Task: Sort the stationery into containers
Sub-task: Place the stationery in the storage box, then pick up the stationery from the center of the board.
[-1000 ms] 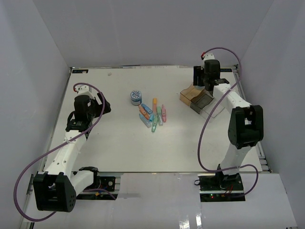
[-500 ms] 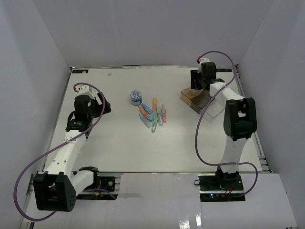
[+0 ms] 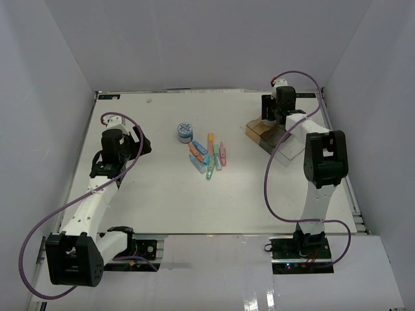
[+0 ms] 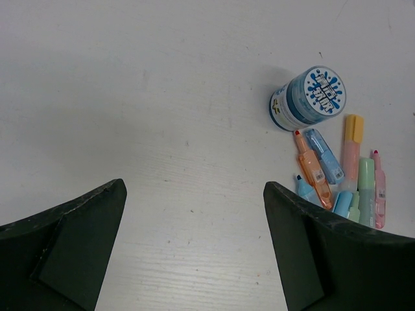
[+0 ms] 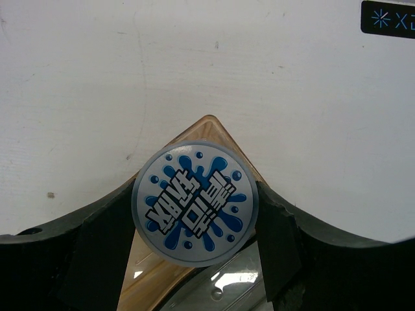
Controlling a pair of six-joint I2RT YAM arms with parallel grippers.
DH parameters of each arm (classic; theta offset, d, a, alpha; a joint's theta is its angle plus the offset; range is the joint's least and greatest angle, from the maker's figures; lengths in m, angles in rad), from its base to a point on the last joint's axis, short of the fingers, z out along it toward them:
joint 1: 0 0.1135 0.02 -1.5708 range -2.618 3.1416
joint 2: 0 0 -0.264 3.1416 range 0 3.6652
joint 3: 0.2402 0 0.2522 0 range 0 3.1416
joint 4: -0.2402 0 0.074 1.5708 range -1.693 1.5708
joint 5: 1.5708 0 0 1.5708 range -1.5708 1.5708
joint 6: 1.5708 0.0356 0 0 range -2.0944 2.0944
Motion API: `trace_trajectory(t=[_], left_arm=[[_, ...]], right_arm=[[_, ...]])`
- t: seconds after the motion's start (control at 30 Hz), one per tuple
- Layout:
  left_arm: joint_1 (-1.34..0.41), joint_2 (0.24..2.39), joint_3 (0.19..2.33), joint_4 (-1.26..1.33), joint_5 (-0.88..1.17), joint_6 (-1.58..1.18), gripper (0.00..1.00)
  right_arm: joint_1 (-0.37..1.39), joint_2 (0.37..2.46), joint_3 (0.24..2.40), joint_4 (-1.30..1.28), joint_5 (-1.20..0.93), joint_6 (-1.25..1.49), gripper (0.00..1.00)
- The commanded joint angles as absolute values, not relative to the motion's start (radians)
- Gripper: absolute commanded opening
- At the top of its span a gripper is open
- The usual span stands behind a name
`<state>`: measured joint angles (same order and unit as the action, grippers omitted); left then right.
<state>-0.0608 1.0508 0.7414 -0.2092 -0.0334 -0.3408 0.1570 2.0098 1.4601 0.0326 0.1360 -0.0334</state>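
Stationery nearest the arm bases is the huddle of pastel pieces (image 3: 209, 157) close to the middle of the table (image 3: 162, 194). They lie side by side and touching, long axes roughly toward 12 o'clock. At 9 o'clock from them, well apart, the left gripper (image 3: 142, 144) hangs over bare board with its jaws spread wide and nothing between them. At 11 o'clock from the huddle, just beside it, a blue-and-white roll (image 3: 185, 131) stands on end, printed face up.

Farther out, at about 2 o'clock on the table, sit the containers (image 3: 258, 129). The right gripper (image 5: 194, 217) is over them, clamped on the second roll (image 5: 196, 194), one finger on each side of its curved wall. Beneath it shows a corner of the amber tray (image 5: 207, 126); whether the roll touches the tray I cannot tell.

Both rolls look light and rigid, with a smooth wall that could slip in the grip or roll away if tipped. I would take the standing one across its diameter, low on the wall, from straight above. The pastel pieces look like stiff, slick, light plastic. A pinch across the narrow body at mid-length suits them, starting with an outer one, since packed neighbours are likely to be nudged.
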Motion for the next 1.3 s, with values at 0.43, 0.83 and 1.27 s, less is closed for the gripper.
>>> trace_trajectory(t=[0.43, 0.83, 1.27], left_arm=[[-0.055, 1.062, 0.761, -0.207, -0.008, -0.334, 0.98], [-0.051, 1.058, 0.764, -0.207, -0.002, -0.336, 0.98], [-0.049, 1.055, 0.755, -0.204, -0.002, -0.328, 0.98]], right_arm=[[0.147, 1.997, 1.433, 0.181, 0.146, -0.041, 0.84], [0.262, 1.872, 1.439, 0.083, -0.040, -0.146, 0.91], [0.653, 2.055, 1.708, -0.051, -0.250, -0.253, 0.90]])
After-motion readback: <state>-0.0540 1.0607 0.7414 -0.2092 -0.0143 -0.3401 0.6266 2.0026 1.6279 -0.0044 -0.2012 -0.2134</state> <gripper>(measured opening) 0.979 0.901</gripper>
